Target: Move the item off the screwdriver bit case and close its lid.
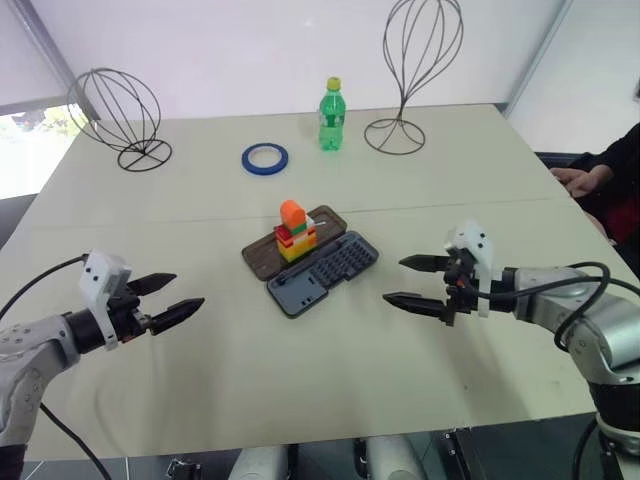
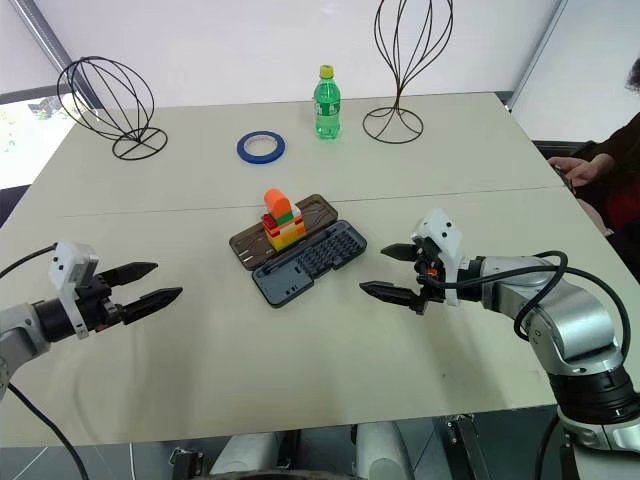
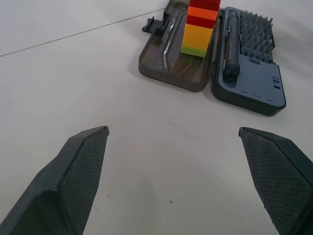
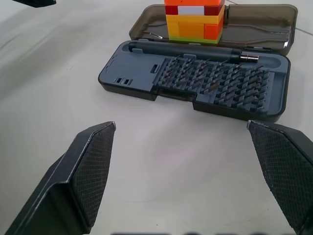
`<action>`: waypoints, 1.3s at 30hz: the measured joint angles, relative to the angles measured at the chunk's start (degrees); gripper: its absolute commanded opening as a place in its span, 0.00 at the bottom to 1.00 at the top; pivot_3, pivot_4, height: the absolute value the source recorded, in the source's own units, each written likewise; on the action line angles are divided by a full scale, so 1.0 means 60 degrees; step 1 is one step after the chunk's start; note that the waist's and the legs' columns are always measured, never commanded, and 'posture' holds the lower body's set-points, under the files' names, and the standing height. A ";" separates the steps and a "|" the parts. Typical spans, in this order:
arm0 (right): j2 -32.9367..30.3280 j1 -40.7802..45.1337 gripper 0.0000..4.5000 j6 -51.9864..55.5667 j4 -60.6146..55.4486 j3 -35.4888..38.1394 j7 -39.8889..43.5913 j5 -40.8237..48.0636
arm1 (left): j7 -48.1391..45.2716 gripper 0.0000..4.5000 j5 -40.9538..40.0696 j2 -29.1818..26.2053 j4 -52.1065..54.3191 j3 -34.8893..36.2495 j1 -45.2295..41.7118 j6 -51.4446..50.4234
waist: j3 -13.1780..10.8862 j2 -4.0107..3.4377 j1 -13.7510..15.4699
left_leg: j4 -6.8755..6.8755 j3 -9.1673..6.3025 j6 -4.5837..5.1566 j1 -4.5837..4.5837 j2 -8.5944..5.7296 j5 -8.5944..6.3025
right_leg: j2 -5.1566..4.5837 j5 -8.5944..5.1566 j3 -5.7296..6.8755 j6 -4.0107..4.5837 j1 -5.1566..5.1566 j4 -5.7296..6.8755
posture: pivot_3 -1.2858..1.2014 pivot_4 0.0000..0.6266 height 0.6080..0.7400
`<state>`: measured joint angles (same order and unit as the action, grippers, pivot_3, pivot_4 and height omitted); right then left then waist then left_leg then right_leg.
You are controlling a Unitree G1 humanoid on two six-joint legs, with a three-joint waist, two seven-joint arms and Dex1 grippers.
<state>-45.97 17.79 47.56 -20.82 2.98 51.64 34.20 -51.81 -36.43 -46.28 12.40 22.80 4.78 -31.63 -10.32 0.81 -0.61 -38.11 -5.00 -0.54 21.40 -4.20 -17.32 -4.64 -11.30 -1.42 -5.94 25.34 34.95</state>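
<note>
the small stack of orange, red, green and yellow toy blocks (image 1: pixel 294 231) looks light, rigid and tippable on the translucent brown lid (image 1: pixel 290 243); pinch its flat lower sides. the left gripper (image 1: pixel 165 299) and right gripper (image 1: pixel 415 283) both stand spread wide, empty.

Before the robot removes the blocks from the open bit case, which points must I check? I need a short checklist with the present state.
1. Left tool open, empty: ok.
2. Right tool open, empty: ok.
3. Orange-topped stack of toy blocks upright on translucent brown lid: ok.
4. Lid lies open flat beside dark grey-blue bit tray: ok.
5. Cream table bare between tools and case: ok.
6. Lid closed: not ok.
</note>
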 measured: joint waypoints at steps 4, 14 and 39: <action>0.0007 0.0162 1.00 -0.0056 0.0058 -0.0084 -0.0079 -0.0131 | -0.0028 0.99 0.0163 0.0050 -0.0230 -0.0004 -0.0253 0.0224 | 0.0000 0.0000 0.0002 | 0.0000 -0.0001 0.0000 0.0000 0.0000 0.0000 | 0.0001 0.0000 0.0001 0.0000 0.0000 0.0001 | 0.52 0.24 1.00; 0.0514 0.0550 1.00 -0.0053 0.0001 -0.0460 -0.0442 -0.0154 | -0.0745 0.99 0.1166 0.1294 -0.2550 -0.2294 -0.3532 0.1269 | 0.0001 0.0003 0.0154 | -0.0010 0.0002 -0.0003 0.0001 -0.0016 0.0003 | 0.0014 0.0005 0.0007 -0.0003 -0.0006 0.0001 | 0.52 0.24 1.00; 0.1306 -0.0008 1.00 -0.0079 -0.1011 -0.0612 -0.2046 -0.0309 | -0.1943 0.99 0.3887 0.4624 -1.0910 -0.4035 -0.8948 0.5196 | 0.0000 0.0013 0.0208 | -0.0013 0.0003 0.0005 0.0013 -0.0023 0.0001 | 0.0015 0.0007 0.0005 -0.0007 0.0007 0.0010 | 0.52 0.24 1.00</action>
<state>-38.13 17.74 47.08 -26.88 -0.69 39.36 32.34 -63.47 -13.11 -18.54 -53.06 -1.41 -48.91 -0.45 -10.32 0.89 0.64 -38.19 -4.98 -0.50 21.48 -4.35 -17.31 -4.54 -11.26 -1.39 -5.98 25.38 35.01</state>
